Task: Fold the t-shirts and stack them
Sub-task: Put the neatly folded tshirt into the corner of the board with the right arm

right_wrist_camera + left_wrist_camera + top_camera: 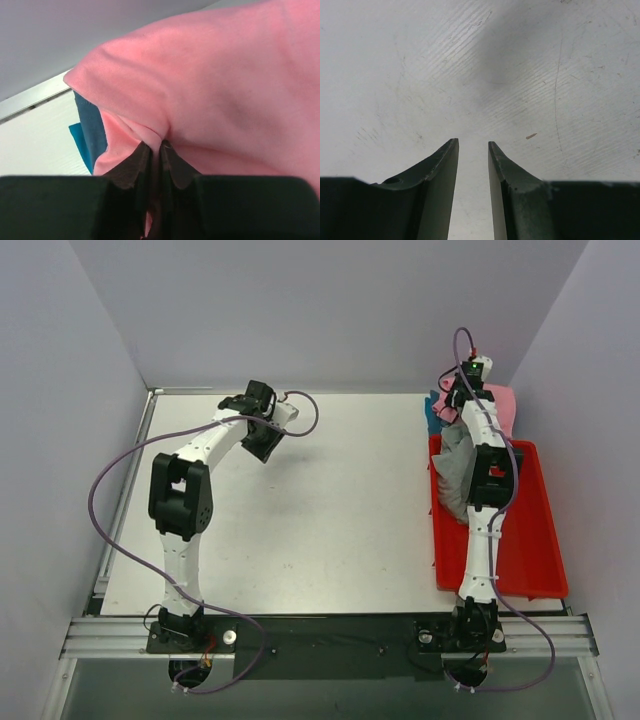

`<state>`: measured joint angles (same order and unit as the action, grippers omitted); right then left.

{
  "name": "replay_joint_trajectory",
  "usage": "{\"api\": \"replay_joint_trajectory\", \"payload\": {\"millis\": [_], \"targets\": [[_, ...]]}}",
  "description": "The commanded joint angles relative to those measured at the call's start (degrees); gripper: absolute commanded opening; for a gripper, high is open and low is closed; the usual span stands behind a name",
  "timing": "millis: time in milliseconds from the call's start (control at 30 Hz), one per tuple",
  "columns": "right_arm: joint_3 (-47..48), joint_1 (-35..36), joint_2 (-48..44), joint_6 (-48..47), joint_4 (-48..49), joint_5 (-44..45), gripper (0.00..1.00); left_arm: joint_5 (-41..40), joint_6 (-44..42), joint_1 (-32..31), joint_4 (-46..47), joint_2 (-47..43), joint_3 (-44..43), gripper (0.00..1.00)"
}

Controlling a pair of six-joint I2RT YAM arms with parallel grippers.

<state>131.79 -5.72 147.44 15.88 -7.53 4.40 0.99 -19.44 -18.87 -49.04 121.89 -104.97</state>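
Note:
The pink t-shirt (503, 403) lies bunched at the far end of the red bin, and it fills the right wrist view (215, 85). My right gripper (155, 145) is shut on a pinched fold of it; in the top view the gripper (467, 380) sits at the bin's far left corner. The teal-blue t-shirt (431, 416) pokes out beside the pink one and shows at the left of the right wrist view (89, 131). The grey t-shirt (455, 472) lies in the bin under my right arm. My left gripper (262, 445) hovers over bare table, open and empty (473, 143).
The red plastic bin (535, 540) stands along the table's right side. The white table top (330, 510) spreads between the arms. Walls close in at the back and both sides. A metal rail (330, 630) runs along the near edge.

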Motion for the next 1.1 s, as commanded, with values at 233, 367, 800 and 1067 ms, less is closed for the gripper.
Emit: {"api": "replay_joint_trajectory", "payload": {"millis": [233, 367, 800, 1067], "targets": [[-2.3, 3.3, -6.1, -3.9, -2.0, -14.6, 0.59, 1.5, 0.8, 1.1, 2.8, -1.4, -0.2, 0.4], [-4.5, 3.5, -10.6, -7.6, 0.1, -32.6, 0.59, 1.4, 0.6, 1.1, 3.2, -1.1, 0.2, 0.4], [-7.0, 1.2, -16.5, -1.8, -1.5, -35.0, 0.21, 1.2, 0.5, 1.9, 5.0, -1.8, 2.4, 0.4], [-10.8, -2.4, -17.0, 10.1, -5.9, -12.5, 0.0, 1.4, 0.7, 2.3, 5.4, -2.3, 3.5, 0.4]]}}
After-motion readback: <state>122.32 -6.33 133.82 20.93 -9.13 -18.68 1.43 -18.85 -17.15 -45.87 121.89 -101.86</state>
